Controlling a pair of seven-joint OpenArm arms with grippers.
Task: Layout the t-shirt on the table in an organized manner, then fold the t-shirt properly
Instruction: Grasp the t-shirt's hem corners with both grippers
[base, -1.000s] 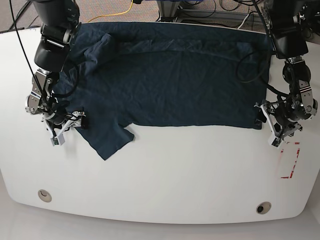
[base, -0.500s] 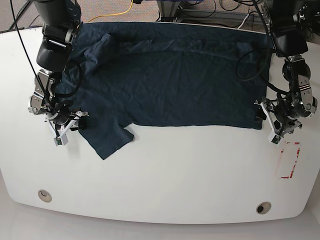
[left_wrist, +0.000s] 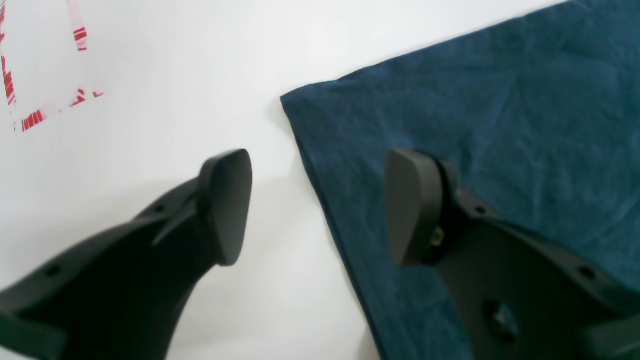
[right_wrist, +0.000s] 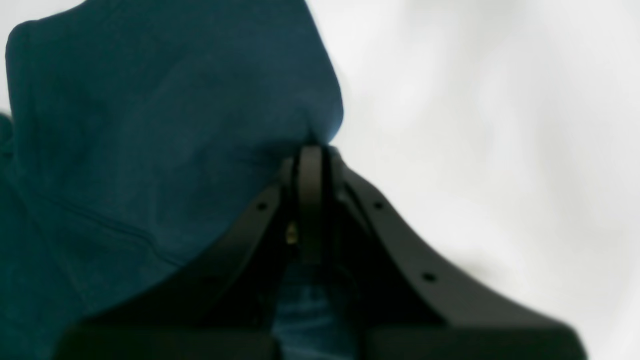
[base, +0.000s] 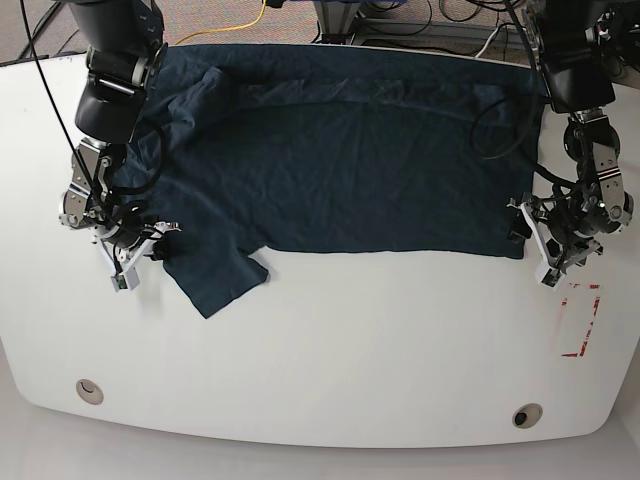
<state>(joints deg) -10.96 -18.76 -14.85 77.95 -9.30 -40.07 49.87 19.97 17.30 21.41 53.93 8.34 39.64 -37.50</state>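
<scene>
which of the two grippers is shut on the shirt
The right gripper, pinching the t-shirt at its sleeve edge; the left gripper stands open astride the hem corner.

The base camera looks steeply down from high above the whole white worktop (base: 330, 350). Each wrist camera sits close behind its own fingers, facing along them — the left one at the t-shirt (left_wrist: 500, 100) corner near the red tape (left_wrist: 35, 119), which the base view shares.
</scene>
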